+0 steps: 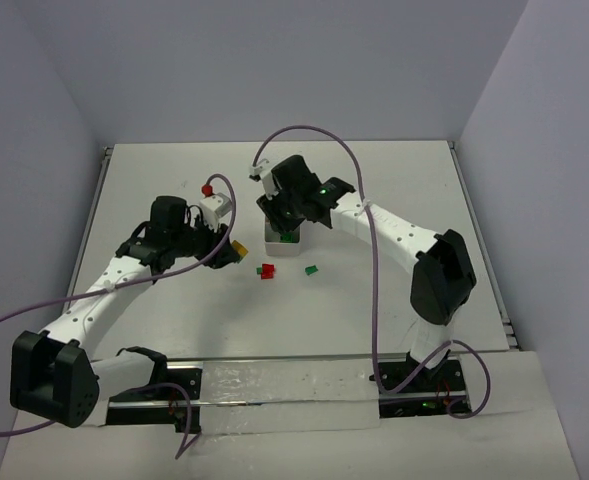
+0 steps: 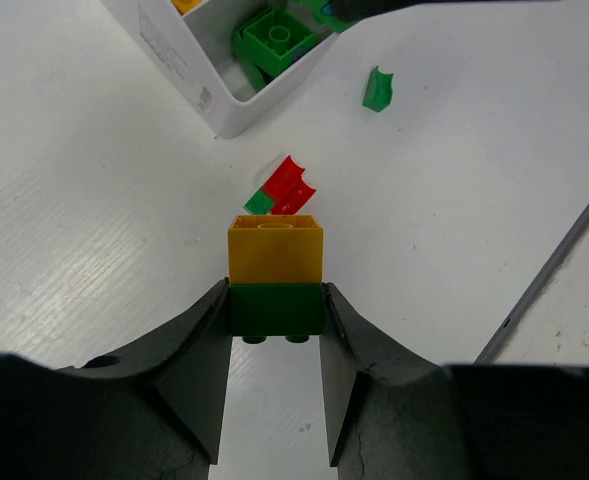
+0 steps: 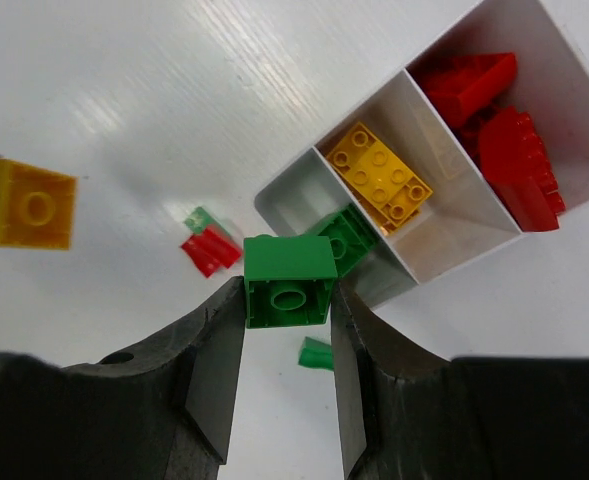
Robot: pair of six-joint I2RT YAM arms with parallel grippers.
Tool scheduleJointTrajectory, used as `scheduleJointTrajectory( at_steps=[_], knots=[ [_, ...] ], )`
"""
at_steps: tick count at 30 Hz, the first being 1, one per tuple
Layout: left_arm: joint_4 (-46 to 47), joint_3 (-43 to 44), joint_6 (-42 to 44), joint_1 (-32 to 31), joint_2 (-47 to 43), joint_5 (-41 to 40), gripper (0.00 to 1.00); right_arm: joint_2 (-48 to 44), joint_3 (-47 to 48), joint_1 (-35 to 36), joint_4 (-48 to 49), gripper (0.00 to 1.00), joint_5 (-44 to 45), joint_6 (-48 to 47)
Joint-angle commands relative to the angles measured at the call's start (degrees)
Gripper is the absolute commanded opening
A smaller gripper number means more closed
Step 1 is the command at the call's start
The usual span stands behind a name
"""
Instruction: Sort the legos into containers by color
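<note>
White tray (image 3: pixel 454 150) — red bricks (image 3: pixel 499 140), yellow brick (image 3: pixel 379 170), green brick (image 3: pixel 352 235), yellow-green stack (image 2: pixel 275 275), held green brick (image 3: pixel 290 280), red-green stack (image 2: pixel 282 187) — black fingers (image 2: pixel 189 350)

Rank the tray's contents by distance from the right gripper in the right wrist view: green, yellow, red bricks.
1. green brick: in the tray's near end compartment, just beside the right gripper and its held brick.
2. yellow brick: in the middle compartment.
3. red bricks: in the far end compartment, up and to the right.
</note>
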Motion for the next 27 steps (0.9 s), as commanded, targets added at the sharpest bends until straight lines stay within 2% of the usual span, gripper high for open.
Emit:
scheduleJointTrajectory(
  at_steps=[1, 17, 21, 23, 27],
  knots=[
    [2.6, 2.7, -1.6, 1.2, 0.2, 3.8, 0.0, 2.8, 0.0, 0.9, 3.0, 0.02, 7.6, -2.9],
    [2.9, 2.4, -1.8, 2.5, 0.7, 4.4, 0.0, 6.9, 0.9, 3.1, 3.7, 0.16, 8.9, -3.8],
    [2.8, 2.6, -1.8, 2.7, 0.6, 4.4, 0.0, 7.7, 1.4, 3.5, 3.6, 0.31, 9.1, -3.9],
    [2.8, 2.7, -1.7, 2.8, 0.6, 4.1, 0.0, 8.1, 1.5, 3.5, 3.9, 0.44, 9.3, -3.7],
    [2.8, 2.5, -1.7, 3.0, 0.5, 4.3, 0.0, 8.6, 1.9, 3.5, 3.9, 0.53, 9.4, -3.8]
  ],
)
